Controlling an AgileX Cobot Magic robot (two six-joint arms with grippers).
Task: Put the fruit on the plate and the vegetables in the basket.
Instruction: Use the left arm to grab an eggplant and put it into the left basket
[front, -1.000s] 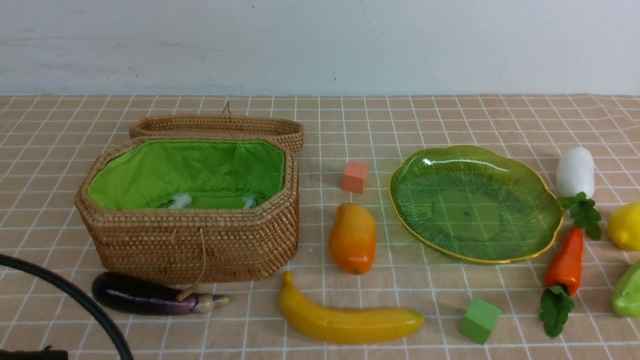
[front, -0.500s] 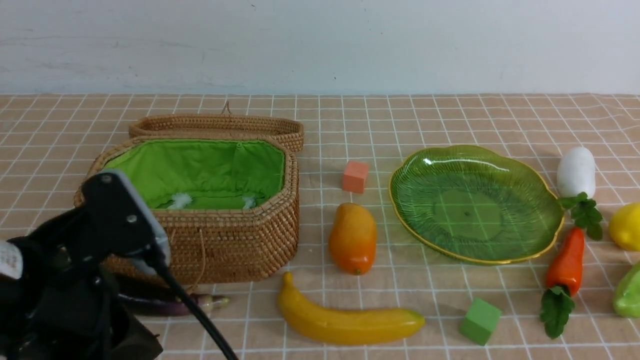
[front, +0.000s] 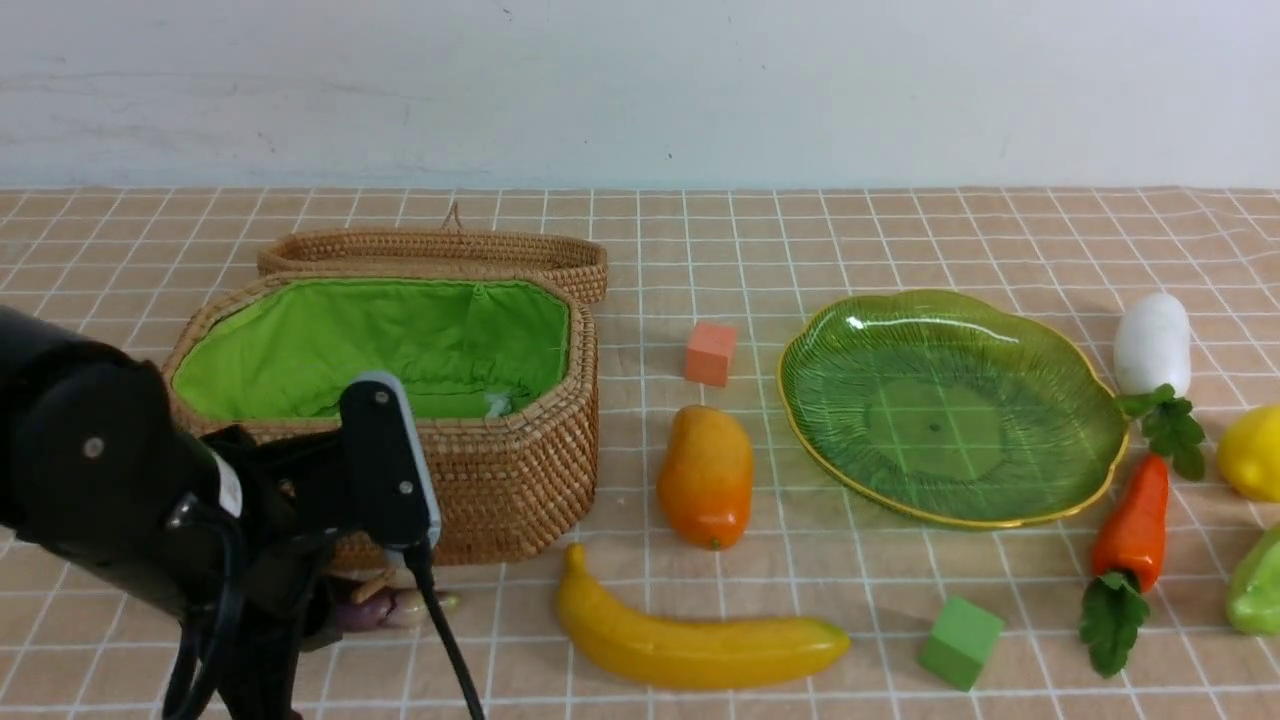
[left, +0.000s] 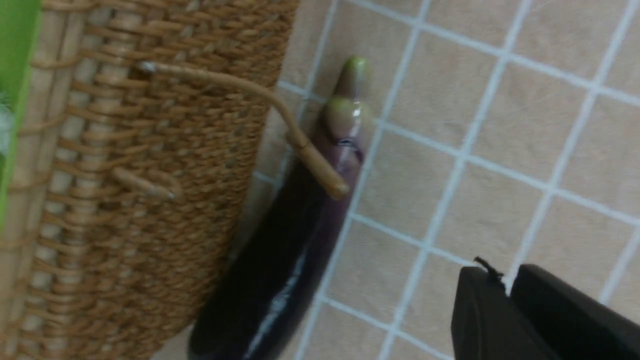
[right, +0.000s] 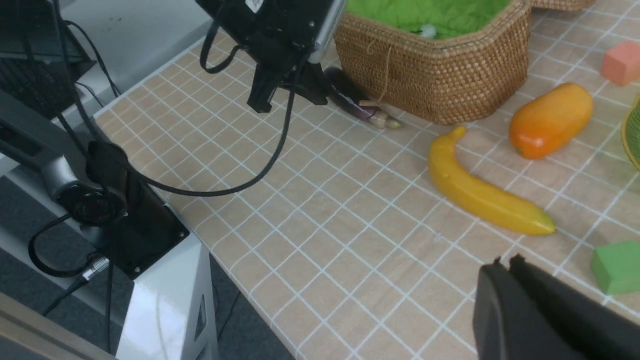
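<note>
The purple eggplant (left: 290, 250) lies against the front of the open wicker basket (front: 480, 480). My left arm covers most of it in the front view, where only its stem end (front: 400, 606) shows. My left gripper (left: 505, 280) is slightly open and empty, just beside the eggplant and apart from it. My right gripper (right: 505, 262) is shut and empty, above the table near the banana (right: 480, 192). The mango (front: 705, 475) and banana (front: 690, 640) lie between the basket and the empty green plate (front: 950, 400). The radish (front: 1152, 345), carrot (front: 1133, 520), lemon (front: 1250, 452) and pepper (front: 1258, 585) lie right of the plate.
An orange-pink cube (front: 710, 353) sits behind the mango and a green cube (front: 960, 642) sits in front of the plate. The basket's lid (front: 440, 250) lies open behind it. A latch cord (left: 300, 145) hangs over the eggplant. The table's front edge (right: 165, 200) drops to the robot's base.
My left arm has come in from the lower left and moved right over the eggplant, now covering most of it. Nothing on the table has moved.
</note>
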